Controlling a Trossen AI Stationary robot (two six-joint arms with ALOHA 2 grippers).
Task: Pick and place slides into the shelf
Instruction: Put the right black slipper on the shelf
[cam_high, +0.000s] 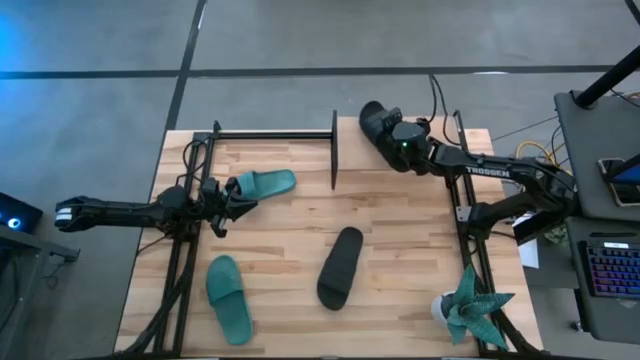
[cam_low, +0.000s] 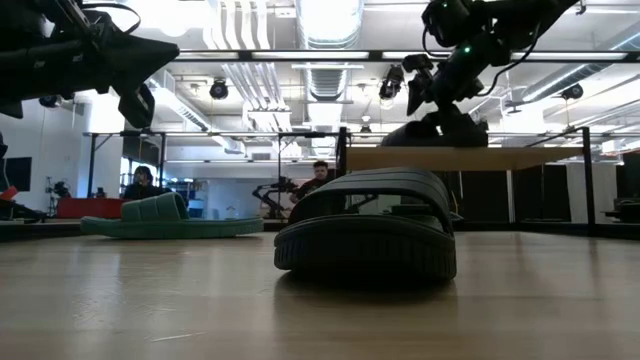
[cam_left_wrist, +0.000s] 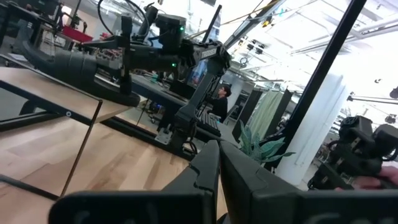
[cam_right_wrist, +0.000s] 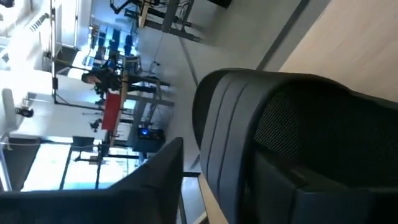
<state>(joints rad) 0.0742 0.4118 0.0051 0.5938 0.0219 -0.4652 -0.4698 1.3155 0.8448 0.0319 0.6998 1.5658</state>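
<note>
A black slide (cam_high: 375, 118) lies sole-down on the shelf's plywood top board (cam_low: 520, 158), at the table's far edge. My right gripper (cam_high: 388, 130) is at it, open. In the right wrist view one finger (cam_right_wrist: 155, 183) stands just outside the strap (cam_right_wrist: 242, 124) with a thin gap showing, and the other finger is hidden. The second black slide (cam_high: 340, 268) lies mid-table. One teal slide (cam_high: 265, 184) lies left of the shelf, the other (cam_high: 229, 298) near the front left. My left gripper (cam_high: 238, 202) is shut, raised beside the first teal slide's toe end and touching nothing. My right gripper comes at the black slide's strap (cam_low: 440, 122) from the side, and the slide rests on the shelf top. The finger I can see stands apart from the strap. The strap itself hides the other finger, so I cannot tell whether it touches.
A teal spiky plant (cam_high: 465, 305) stands at the near right corner. Black arm frames (cam_high: 185, 260) run along both table sides, and a crossbar (cam_high: 275, 134) spans the far left. People (cam_low: 320, 178) sit in the room beyond. Bare wood lies between the slides.
</note>
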